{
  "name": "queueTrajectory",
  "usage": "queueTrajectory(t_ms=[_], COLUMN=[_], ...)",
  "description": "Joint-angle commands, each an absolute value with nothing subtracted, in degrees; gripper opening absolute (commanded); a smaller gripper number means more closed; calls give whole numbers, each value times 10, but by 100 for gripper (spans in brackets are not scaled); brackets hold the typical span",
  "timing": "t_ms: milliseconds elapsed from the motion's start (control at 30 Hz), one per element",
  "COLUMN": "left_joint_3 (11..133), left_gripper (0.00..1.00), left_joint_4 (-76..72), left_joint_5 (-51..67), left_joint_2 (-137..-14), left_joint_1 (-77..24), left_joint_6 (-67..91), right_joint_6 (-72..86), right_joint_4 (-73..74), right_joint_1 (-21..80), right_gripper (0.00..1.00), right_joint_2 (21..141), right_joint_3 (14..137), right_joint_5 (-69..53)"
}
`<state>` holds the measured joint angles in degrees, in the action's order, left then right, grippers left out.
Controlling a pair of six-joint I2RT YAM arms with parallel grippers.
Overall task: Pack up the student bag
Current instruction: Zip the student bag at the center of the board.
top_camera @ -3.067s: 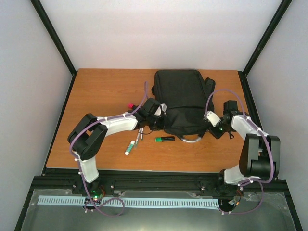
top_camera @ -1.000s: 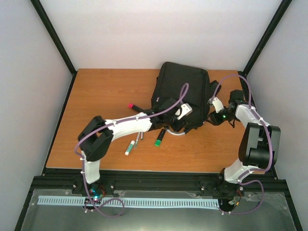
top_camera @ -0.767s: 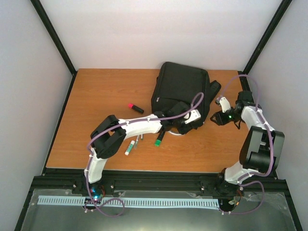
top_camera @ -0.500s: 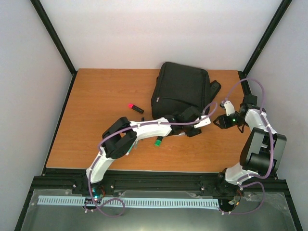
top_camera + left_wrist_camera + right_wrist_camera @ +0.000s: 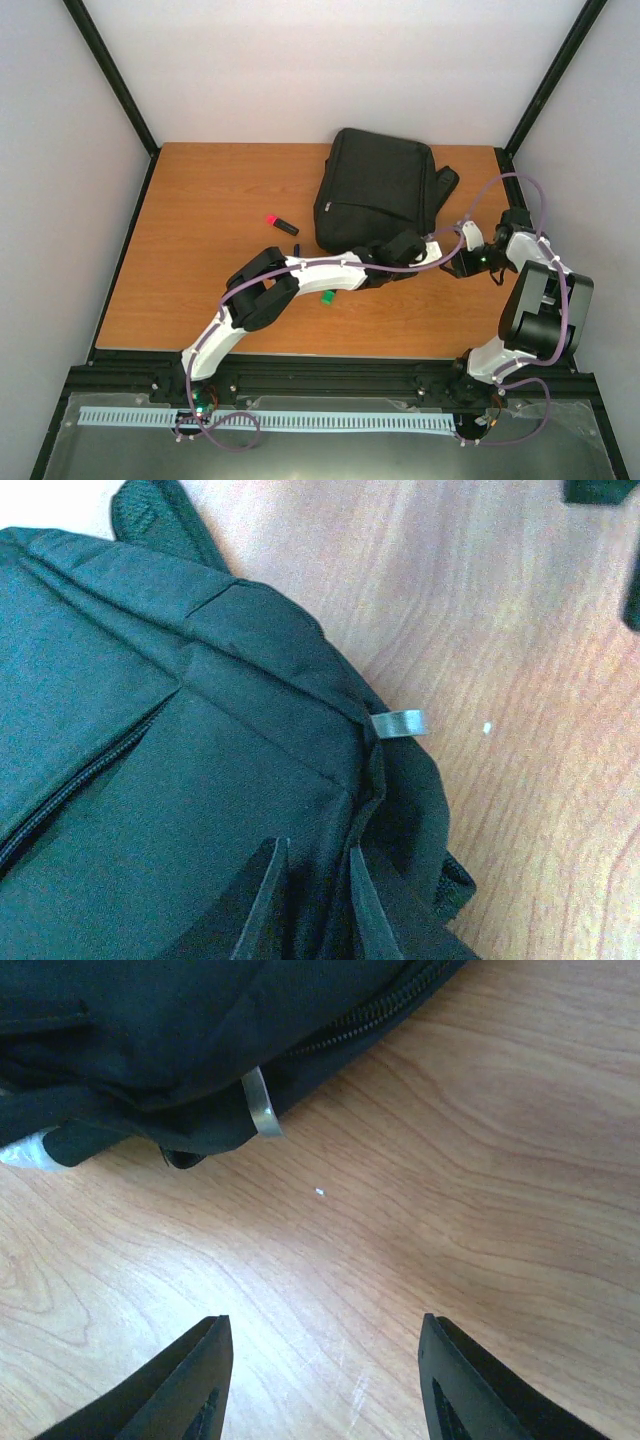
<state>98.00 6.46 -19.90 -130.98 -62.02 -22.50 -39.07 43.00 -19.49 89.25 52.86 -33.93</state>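
Note:
The student bag is a black backpack lying flat at the back middle of the table. My left arm stretches across to its near right corner. There the left gripper is closing on the bag, with a ridge of its black fabric between the narrow fingers. A grey handle end sticks out at that corner. My right gripper hangs open just right of the same corner, over bare wood, and touches nothing. The grey handle end lies ahead of it.
A red marker lies left of the bag. A green highlighter tip peeks out under my left forearm. A bag strap pokes out at the bag's right side. Black frame rails border the table.
My left arm has swept right along the bag's near edge to its right corner, and its jaws are closing on the fabric. The right gripper has shifted slightly and opened about halfway.

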Motion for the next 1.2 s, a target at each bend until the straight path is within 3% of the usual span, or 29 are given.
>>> queueTrajectory(t_ms=[0, 100, 233, 433, 633, 1000, 1167], left_joint_3=[1013, 1019, 1050, 1087, 1117, 1066, 1044], left_gripper=[15, 15, 33, 48, 47, 3, 1], left_joint_4=[38, 56, 92, 99, 126, 86, 80], left_joint_5=[-228, -202, -202, -229, -231, -216, -185], left_joint_2=[-1301, -1288, -1298, -1346, -1382, -1300, -1253], left_joint_1=[-620, -620, -620, -620, -620, -620, -620], left_joint_6=[-216, -198, -189, -226, -250, -195, -143], right_joint_6=[-402, -403, -399, -396, -396, -389, -387], right_joint_4=[424, 427, 430, 434, 439, 428, 416], right_joint_1=[-198, -198, -198, -198, -198, -198, -197], right_gripper=[52, 52, 52, 52, 52, 52, 52], right_joint_2=[905, 905, 902, 897, 889, 878, 895], right_joint_3=[522, 527, 532, 534, 534, 535, 554], right_joint_5=[-358, -361, -364, -368, -361, -358, -377])
